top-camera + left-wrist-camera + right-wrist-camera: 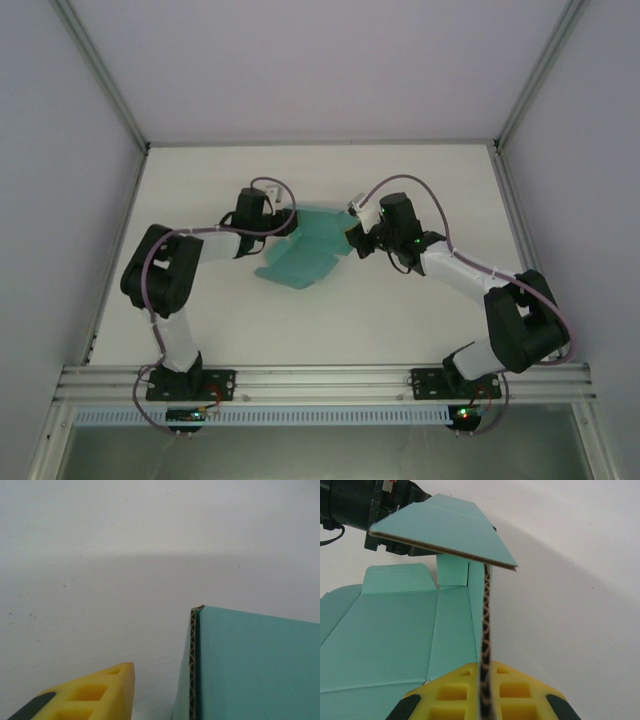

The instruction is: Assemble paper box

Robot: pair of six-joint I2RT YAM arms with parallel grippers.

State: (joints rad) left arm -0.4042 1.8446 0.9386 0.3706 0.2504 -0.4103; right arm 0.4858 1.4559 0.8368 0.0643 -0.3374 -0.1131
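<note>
The paper box (308, 252) is a teal card sheet lying partly folded mid-table between both arms. My right gripper (353, 241) is at its right side. In the right wrist view the yellow fingers (455, 692) are shut on a raised side panel seen edge-on (486, 630), with a flap (445, 530) folded over above and the flat base (385, 635) to the left. My left gripper (287, 222) is at the sheet's far left corner. Its one visible yellow finger (100, 692) stands apart from an upright teal panel (260, 665); the other finger is hidden behind that panel.
The white table (400, 320) is walled in by grey panels and metal frame posts (100, 75). The left arm's black wrist (355, 505) sits just behind the folded flap. Bare table lies right of the held panel (580, 630).
</note>
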